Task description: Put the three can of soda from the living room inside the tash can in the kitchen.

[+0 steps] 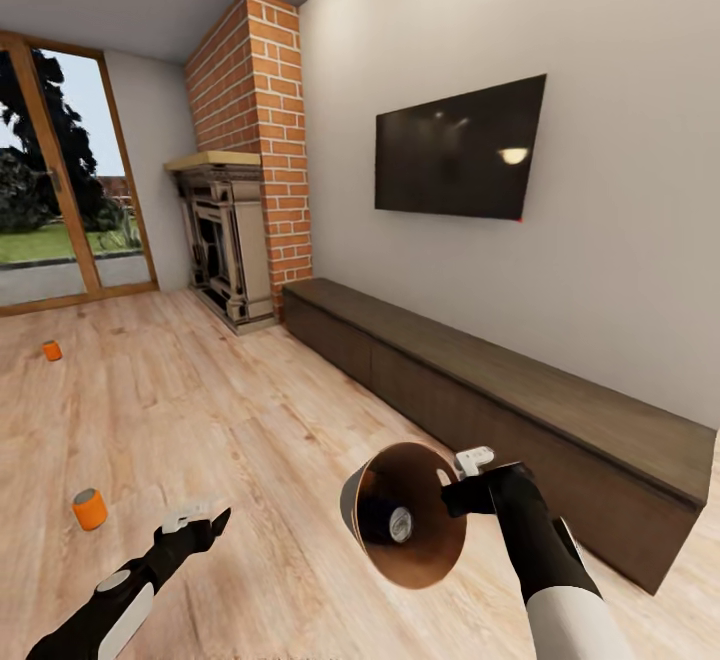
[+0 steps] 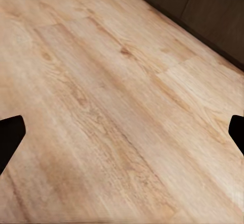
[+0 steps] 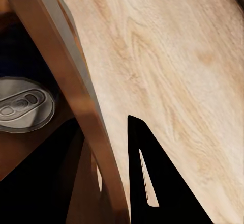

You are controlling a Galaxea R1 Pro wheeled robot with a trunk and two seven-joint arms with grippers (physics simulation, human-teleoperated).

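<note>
Warm wood planks run through the living room, from the robot's arms to the glass doors (image 1: 60, 180) and brick fireplace (image 1: 240, 230) at the far end. Nearest, the right gripper (image 1: 465, 485) is clamped on the rim of the bin (image 1: 405, 515), which hangs tipped on its side with its mouth toward the camera; in the right wrist view the wall (image 3: 66, 81) sits between the fingers, and one can (image 3: 23, 104) lies inside, silver top showing. The left gripper (image 1: 205, 518) hovers low over bare floor (image 2: 117, 112) with its fingers spread wide and nothing between them.

A second can (image 1: 89, 508) stands upright just beyond and to the left of the left gripper, top facing up. The left arm is clearly the nearer one and free, so I judge this can the next pickup. The third can (image 1: 52, 350) stands upright much farther off, toward the doors.
</note>
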